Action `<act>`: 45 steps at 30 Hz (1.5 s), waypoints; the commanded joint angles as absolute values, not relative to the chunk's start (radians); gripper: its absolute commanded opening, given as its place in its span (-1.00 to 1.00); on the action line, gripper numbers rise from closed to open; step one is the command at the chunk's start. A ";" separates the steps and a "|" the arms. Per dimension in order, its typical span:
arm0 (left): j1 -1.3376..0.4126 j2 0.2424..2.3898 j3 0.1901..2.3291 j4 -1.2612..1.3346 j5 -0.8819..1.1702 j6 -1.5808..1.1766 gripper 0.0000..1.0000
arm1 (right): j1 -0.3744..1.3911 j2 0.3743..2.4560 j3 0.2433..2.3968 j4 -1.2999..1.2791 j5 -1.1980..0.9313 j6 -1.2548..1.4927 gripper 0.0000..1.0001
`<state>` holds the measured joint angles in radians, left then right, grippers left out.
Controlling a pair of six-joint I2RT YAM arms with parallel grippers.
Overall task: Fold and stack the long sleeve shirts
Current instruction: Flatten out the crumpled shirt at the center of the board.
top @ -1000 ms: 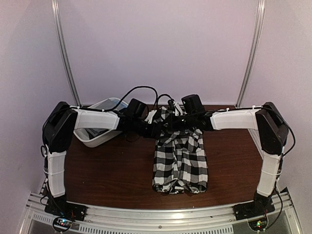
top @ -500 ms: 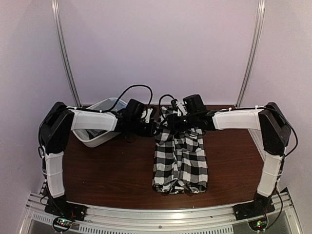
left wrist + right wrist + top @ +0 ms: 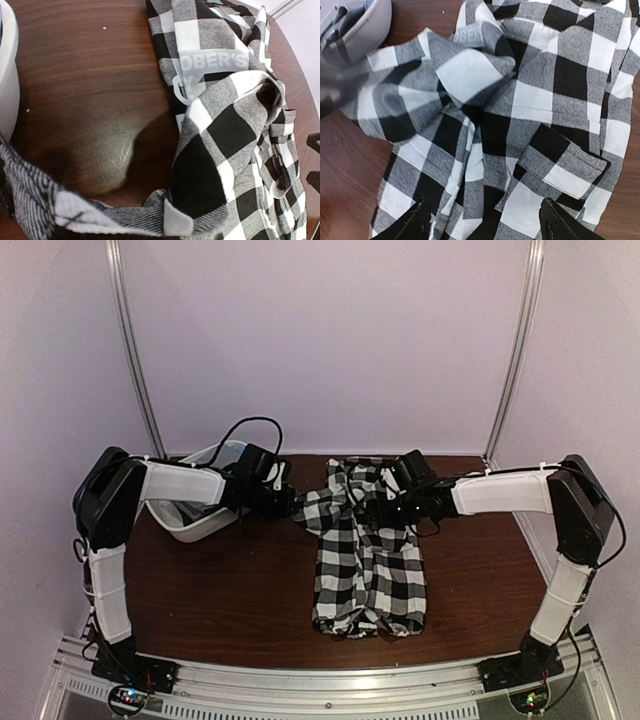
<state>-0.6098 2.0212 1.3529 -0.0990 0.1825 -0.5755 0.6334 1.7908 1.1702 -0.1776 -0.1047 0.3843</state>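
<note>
The black-and-white checked shirt (image 3: 370, 560) lies as a long folded strip in the middle of the table, collar end toward the back. My left gripper (image 3: 289, 508) is shut on a flap of its upper left part, and that flap stretches leftward off the strip. In the left wrist view the pinched checked cloth (image 3: 220, 150) fills the bottom edge and hides my fingers. My right gripper (image 3: 485, 225) hangs open just above the shirt's upper part (image 3: 535, 100), with nothing between its fingertips (image 3: 417, 222). A bit of grey cloth (image 3: 337, 17) shows inside the tub.
A white oval plastic tub (image 3: 190, 527) stands at the back left, right behind my left forearm. Bare brown table (image 3: 230, 590) lies to the left of the shirt and in front of it. Metal frame posts (image 3: 135, 350) rise at the back corners.
My left gripper shut on the shirt's upper left flap and drew it to the left. My right gripper opened, let go of the cloth and pulled back to the right.
</note>
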 commanded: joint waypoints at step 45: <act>-0.239 2.116 1.503 -0.186 0.123 -0.464 -1.00 | 0.291 1.656 1.095 -0.258 0.191 0.374 -1.00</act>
<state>-0.3180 2.1304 1.4464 -0.1822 0.1528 -0.4911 0.4034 1.7130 1.0977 -0.2432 0.1371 0.3737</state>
